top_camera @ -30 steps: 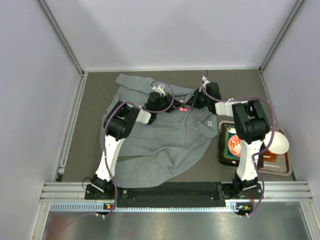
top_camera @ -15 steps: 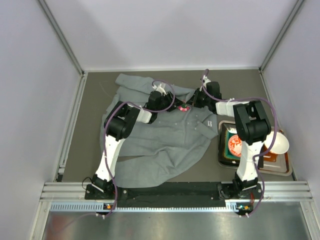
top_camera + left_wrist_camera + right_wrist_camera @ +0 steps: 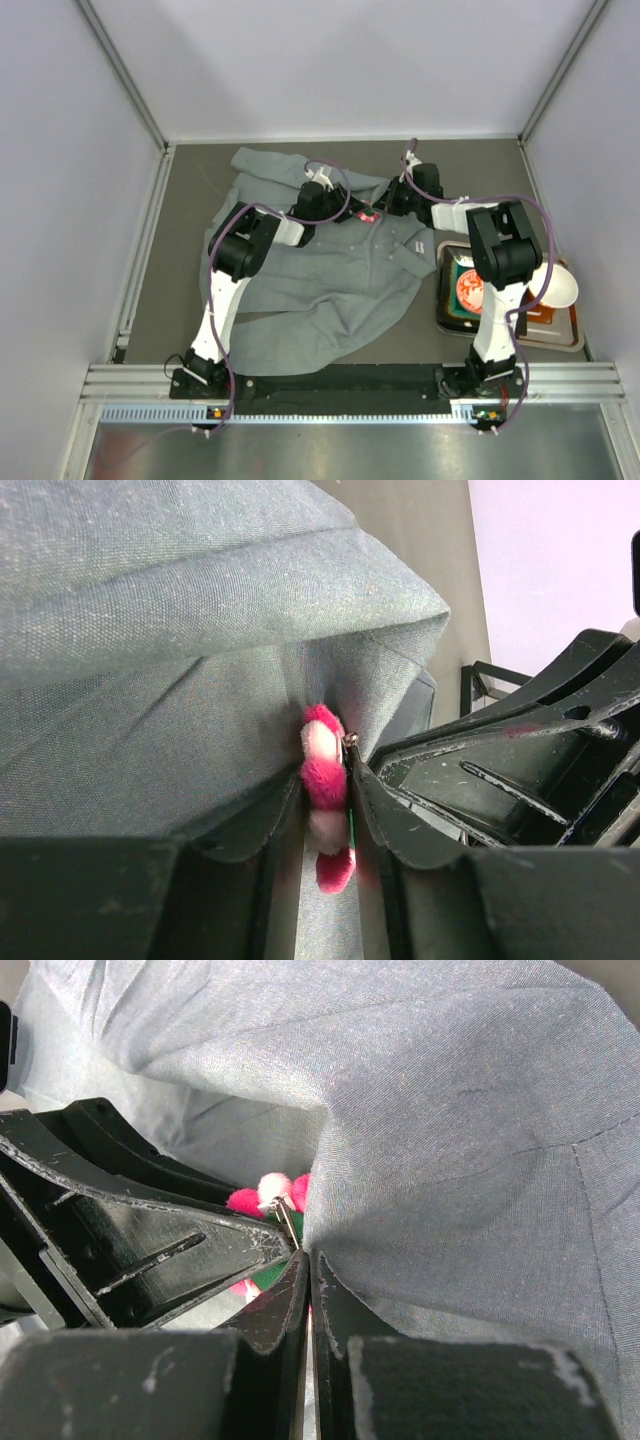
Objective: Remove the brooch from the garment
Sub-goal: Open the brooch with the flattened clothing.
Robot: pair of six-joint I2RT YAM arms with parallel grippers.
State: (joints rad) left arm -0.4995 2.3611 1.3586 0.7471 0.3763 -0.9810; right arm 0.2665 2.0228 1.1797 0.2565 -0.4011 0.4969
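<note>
Left end effector [image 3: 328, 785], clamped on the brooch [image 3: 322, 765], should pull gently while the right end effector [image 3: 308, 1265], closed tight, steadies the garment [image 3: 450, 1160]

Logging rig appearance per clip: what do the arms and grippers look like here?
Both the left arm and right arm have white links, bulky black joint housings and looping purple cables. The left gripper and right gripper have black, scuffed plastic fingers with whitish scratches.
</note>
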